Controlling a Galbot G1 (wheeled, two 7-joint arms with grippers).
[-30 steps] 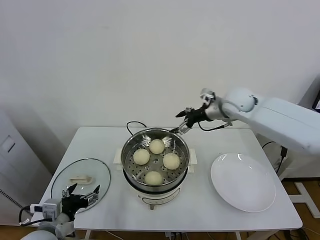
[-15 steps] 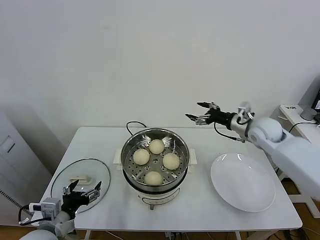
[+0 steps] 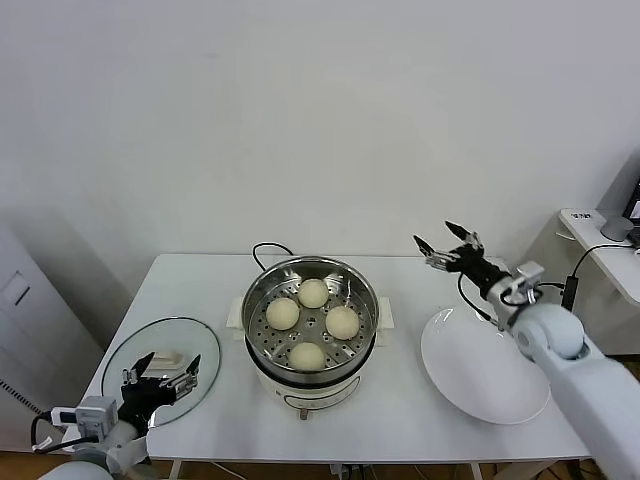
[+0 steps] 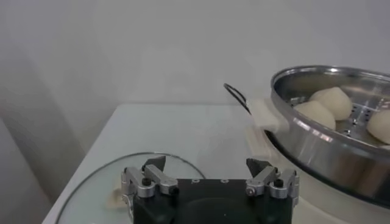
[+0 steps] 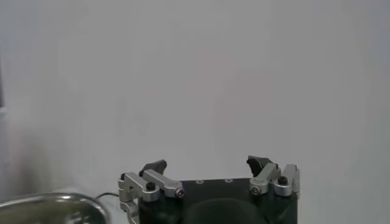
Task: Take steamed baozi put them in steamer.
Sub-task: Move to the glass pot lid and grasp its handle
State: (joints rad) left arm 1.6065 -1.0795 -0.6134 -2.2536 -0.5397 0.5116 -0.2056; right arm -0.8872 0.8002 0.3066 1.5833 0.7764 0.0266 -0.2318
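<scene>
steamer (image 4: pixel 329 143) cut off at frame edge, glass lid (image 4: pixel 91 189) partly behind left pincer (image 4: pixel 210 173)

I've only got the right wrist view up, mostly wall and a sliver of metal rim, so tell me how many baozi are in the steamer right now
Observer: Four steamed baozi sit on the perforated tray inside the steamer.
Operator: Anything left on the plate?
Observer: No, the white plate is bare.
Operator: Where's my right end effector relative to that plate?
Observer: The right end effector is raised above the plate's far edge, fingers open and holding nothing.
Operator: And the left one?
Observer: The left end effector is open and empty, low at the table's near left edge over the glass lid.
</scene>
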